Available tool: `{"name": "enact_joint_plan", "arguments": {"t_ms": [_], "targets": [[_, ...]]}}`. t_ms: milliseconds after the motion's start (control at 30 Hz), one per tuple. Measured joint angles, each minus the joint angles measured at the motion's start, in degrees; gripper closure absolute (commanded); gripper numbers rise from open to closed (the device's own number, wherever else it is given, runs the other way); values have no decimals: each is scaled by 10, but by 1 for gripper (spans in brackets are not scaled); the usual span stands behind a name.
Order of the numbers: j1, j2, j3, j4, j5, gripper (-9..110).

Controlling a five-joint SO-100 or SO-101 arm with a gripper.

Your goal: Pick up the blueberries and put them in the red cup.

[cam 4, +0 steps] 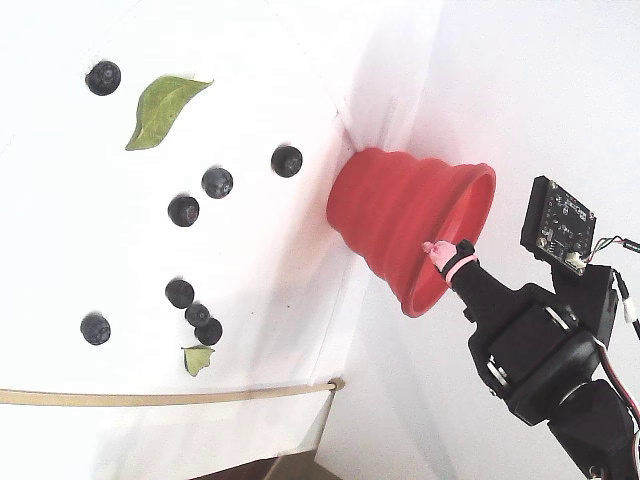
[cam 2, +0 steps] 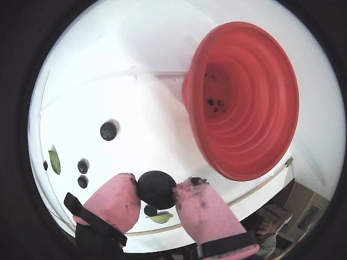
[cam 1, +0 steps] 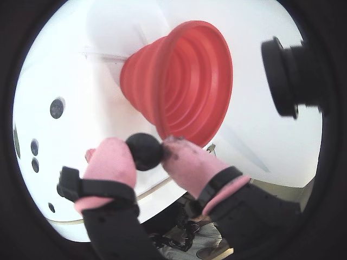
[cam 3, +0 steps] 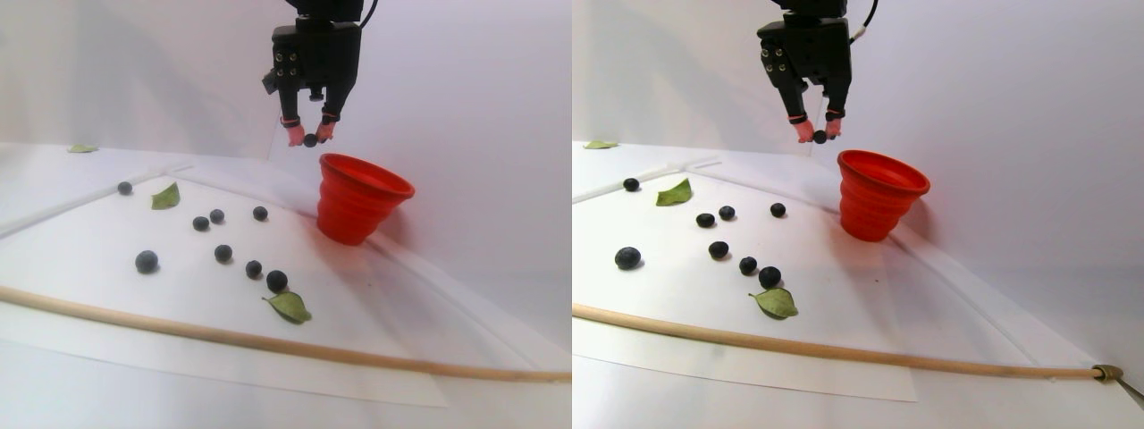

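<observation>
My gripper [cam 3: 308, 138] is shut on one blueberry [cam 3: 310, 140], pinched between its pink fingertips. It hangs in the air above and just left of the red cup [cam 3: 362, 201] in the stereo pair view. Both wrist views show the held berry [cam 1: 145, 151] [cam 2: 156, 189] in front of the cup [cam 1: 184, 76] [cam 2: 244, 103], whose mouth faces the camera. Small dark specks lie deep inside the cup. Several loose blueberries [cam 3: 223, 253] [cam 4: 216, 182] lie on the white sheet left of the cup [cam 4: 400, 225]. In the fixed view the gripper [cam 4: 438, 250] is at the cup's rim.
Green leaves [cam 3: 290, 306] [cam 4: 160, 105] lie among the berries. A long wooden dowel [cam 3: 268, 341] runs along the sheet's front edge. A white wall stands close behind the cup. A black camera module [cam 1: 287, 76] juts in at the right of a wrist view.
</observation>
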Motion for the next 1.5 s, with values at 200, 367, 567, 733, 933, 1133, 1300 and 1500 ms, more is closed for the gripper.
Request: {"name": "enact_joint_plan", "arguments": {"t_ms": [200, 367, 567, 733, 933, 1133, 1300, 1500], "targets": [[23, 0, -18, 0, -6, 90], [35, -4, -31, 0, -6, 90], [51, -30, -47, 0, 1, 90], [64, -54, -59, 0, 4, 90], [83, -99, -91, -7, 4, 90], [87, -126, -119, -16, 4, 89], [89, -133, -125, -23, 4, 84], [89, -133, -125, -25, 12, 84]]}}
